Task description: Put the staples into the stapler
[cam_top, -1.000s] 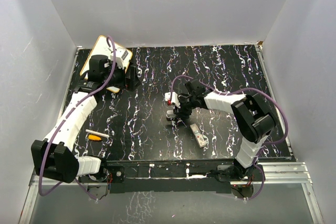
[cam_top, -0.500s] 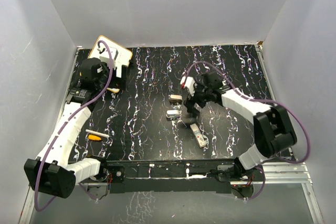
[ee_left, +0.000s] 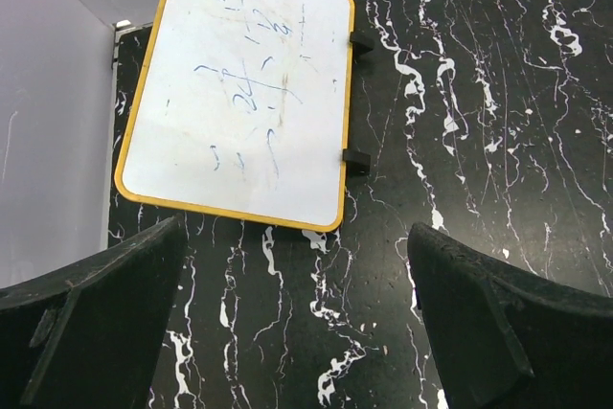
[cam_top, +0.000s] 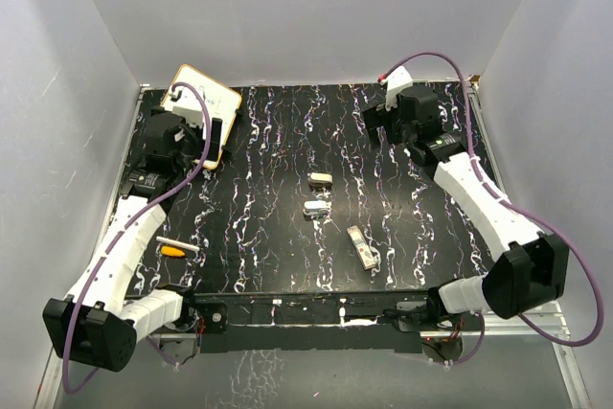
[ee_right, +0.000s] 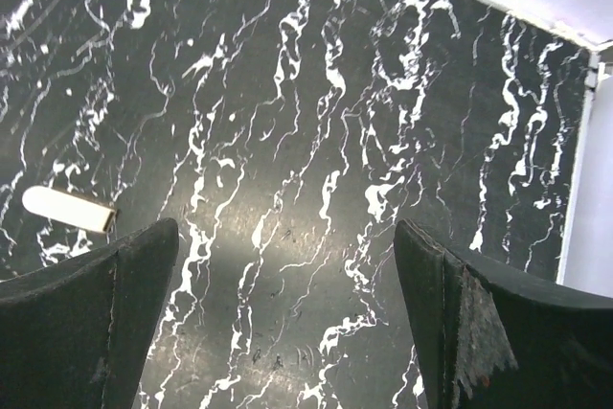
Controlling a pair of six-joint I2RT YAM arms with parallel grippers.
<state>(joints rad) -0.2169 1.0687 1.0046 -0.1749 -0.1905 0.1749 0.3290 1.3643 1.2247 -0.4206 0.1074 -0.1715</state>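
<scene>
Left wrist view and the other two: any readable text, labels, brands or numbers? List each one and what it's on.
Whiteboard: faint blue marker scribbles only; none of them reads as a word or a number.
Small items on the table: too small in the top view to show any print.
Everything else in the three views: no label, brand, number or sign visible.

Table (cam_top: pixel 268 141): black top, white marble veining. Plain grey walls (cam_top: pixel 287 16) on left, far and right sides.

Far left corner: whiteboard (ee_left: pixel 244 93), orange frame, lying flat, skewed to table edges. Faint blue scribbles on face. Two small black clips (ee_left: pixel 361 42) on its right edge.

Near left: thin white stick (cam_top: pixel 178 244), short orange piece (cam_top: pixel 172 252) just beside it on near side.
</scene>
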